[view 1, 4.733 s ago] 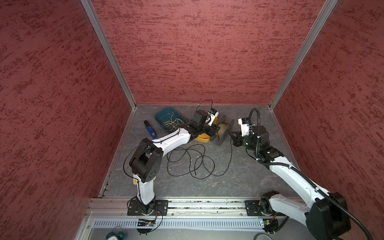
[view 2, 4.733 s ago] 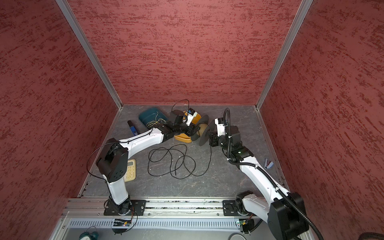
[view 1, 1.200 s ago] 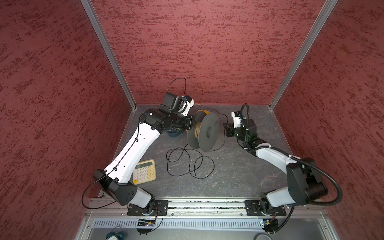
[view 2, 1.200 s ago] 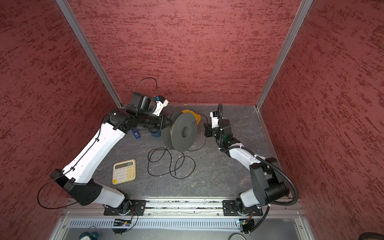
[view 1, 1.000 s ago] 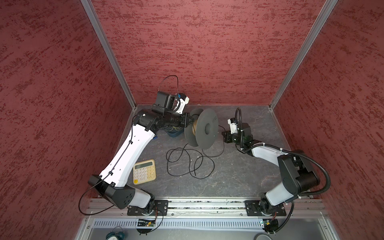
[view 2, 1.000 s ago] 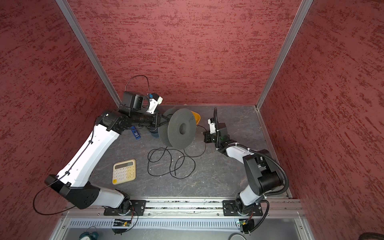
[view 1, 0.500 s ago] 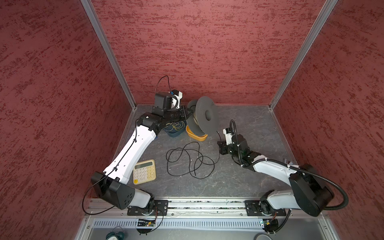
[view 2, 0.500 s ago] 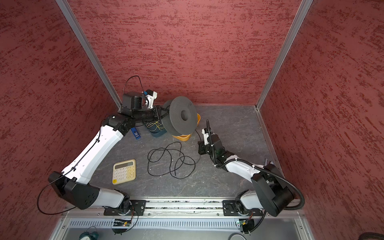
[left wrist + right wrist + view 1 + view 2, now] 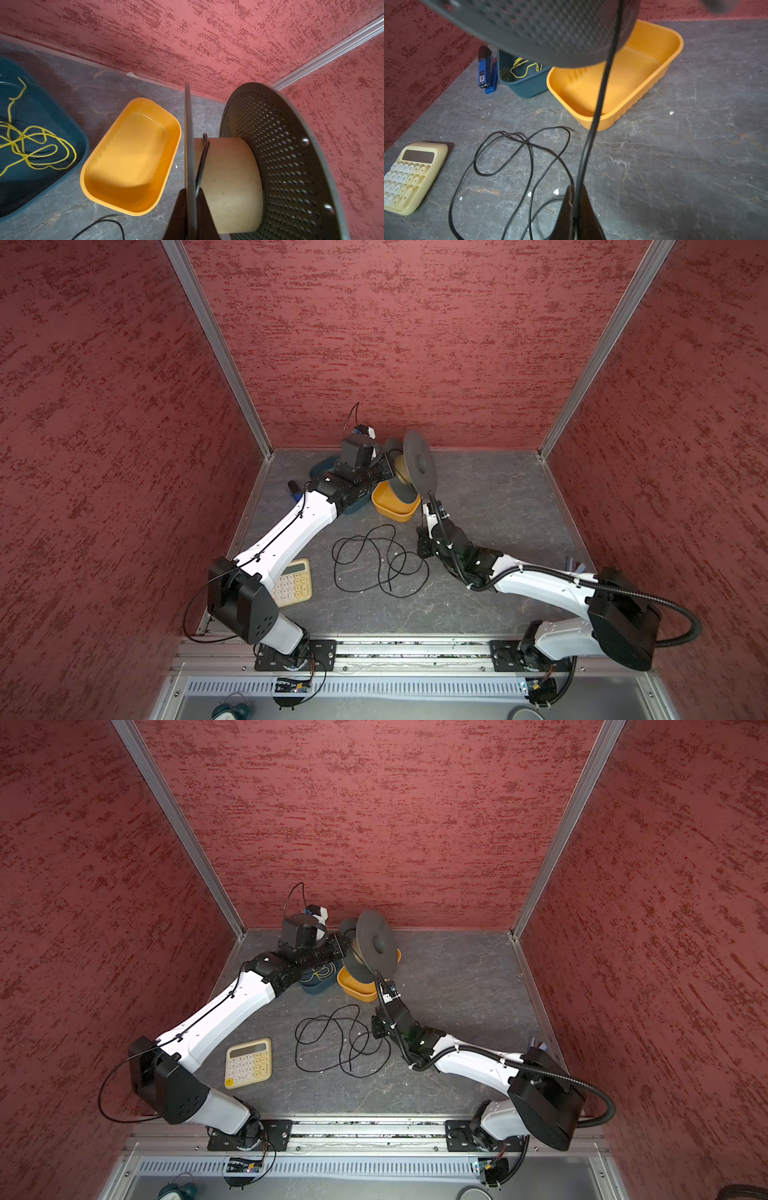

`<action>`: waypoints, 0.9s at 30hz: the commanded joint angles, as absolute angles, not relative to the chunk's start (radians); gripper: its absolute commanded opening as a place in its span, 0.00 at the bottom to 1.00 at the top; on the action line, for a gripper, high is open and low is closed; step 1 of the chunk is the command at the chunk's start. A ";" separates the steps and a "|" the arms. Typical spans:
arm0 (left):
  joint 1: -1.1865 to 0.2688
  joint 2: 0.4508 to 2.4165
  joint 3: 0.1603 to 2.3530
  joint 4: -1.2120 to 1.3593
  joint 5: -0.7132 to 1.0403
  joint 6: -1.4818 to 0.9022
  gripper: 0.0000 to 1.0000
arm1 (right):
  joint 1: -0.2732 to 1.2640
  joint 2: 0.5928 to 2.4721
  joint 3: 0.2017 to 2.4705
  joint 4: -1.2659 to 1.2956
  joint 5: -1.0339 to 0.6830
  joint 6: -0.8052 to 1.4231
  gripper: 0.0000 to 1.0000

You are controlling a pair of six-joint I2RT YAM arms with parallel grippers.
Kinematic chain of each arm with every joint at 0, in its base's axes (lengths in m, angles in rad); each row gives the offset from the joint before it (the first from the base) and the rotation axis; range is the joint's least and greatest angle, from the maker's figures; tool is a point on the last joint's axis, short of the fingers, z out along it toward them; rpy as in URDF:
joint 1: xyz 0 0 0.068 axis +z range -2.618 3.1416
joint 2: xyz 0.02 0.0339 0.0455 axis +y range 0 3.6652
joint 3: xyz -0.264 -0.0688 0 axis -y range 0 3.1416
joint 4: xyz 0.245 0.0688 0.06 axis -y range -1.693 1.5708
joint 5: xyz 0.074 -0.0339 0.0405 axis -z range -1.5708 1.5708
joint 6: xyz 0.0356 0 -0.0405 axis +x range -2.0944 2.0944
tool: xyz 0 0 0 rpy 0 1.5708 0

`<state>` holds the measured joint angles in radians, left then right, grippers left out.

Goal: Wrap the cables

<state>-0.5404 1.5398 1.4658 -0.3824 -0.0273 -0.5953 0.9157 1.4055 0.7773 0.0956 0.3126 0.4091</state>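
My left gripper (image 9: pixel 191 190) is shut on the rim of one dark flange (image 9: pixel 188 145) of a spool (image 9: pixel 419 462) with a cardboard core (image 9: pixel 228 182). It holds the spool in the air by the rear wall. The cables, one thin black cord, have a strand (image 9: pixel 202 158) lying on the core against that flange. My right gripper (image 9: pixel 576 187) is shut on the cord, which runs taut (image 9: pixel 600 99) up to the spool (image 9: pixel 550 27). The slack lies in loose loops (image 9: pixel 374 560) (image 9: pixel 332 1040) on the table, just left of the right gripper (image 9: pixel 420 533).
An orange tray (image 9: pixel 395 512) sits under the spool, and beside it a teal tray (image 9: pixel 525 87) holds a yellow-green wire (image 9: pixel 41 133). A blue stapler (image 9: pixel 486 70) lies by the left wall. A cream calculator (image 9: pixel 291 583) rests near the left arm.
The left arm has carried the spool back towards the rear wall and lifted it higher. The right gripper, still holding the cord, has moved left and away from the rear wall, closer to the loops.
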 commanded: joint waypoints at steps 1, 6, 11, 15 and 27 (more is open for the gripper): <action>-0.584 1.567 1.540 -0.297 -0.225 -0.556 0.00 | 0.965 1.447 0.851 0.039 0.379 0.391 0.00; -0.635 1.613 1.569 -0.318 -0.342 -0.495 0.00 | 1.019 1.499 0.953 0.006 0.378 0.376 0.00; -0.672 1.663 1.607 -0.384 -0.466 -0.396 0.00 | 1.028 1.471 1.041 -0.081 0.381 0.354 0.00; -0.682 1.669 1.595 -0.417 -0.500 -0.344 0.00 | 1.026 1.381 1.062 -0.136 0.441 0.325 0.00; -0.731 1.641 1.557 -0.494 -0.479 -0.192 0.00 | 0.897 1.221 1.028 -0.210 0.495 0.212 0.00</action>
<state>-0.7383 1.6772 1.5665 -0.5003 -0.4416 -0.2699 0.9230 1.2587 1.0180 -0.2005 0.4641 0.2638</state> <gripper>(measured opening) 0.090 0.057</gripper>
